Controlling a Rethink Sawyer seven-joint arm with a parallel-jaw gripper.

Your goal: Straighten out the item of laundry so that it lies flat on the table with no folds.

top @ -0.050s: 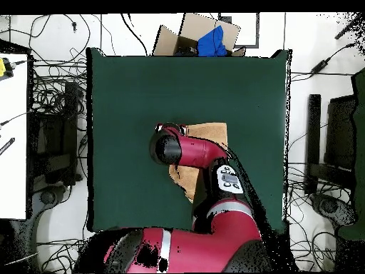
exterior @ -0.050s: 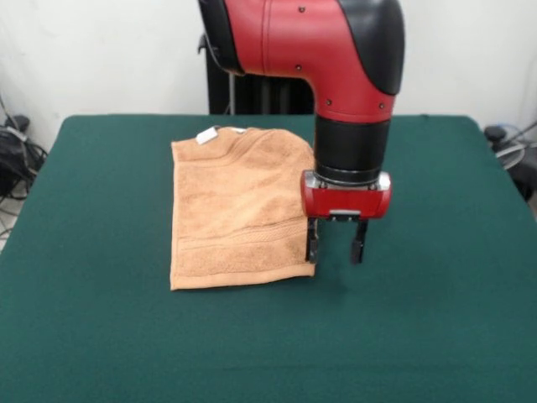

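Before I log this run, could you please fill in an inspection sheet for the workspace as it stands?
Surface: dark green table, nothing on it but the job's item.
Job's things: tan towel looks folded over, white tags at its far edge.
Clutter: nothing seen on the table; cardboard box with something blue beyond its edge.
Grippers: gripper open, low at the towel's near corner, one finger at its edge.
Cables: many loose cables on the floor beside the table.
Surroundings: white wall behind, equipment at both sides.
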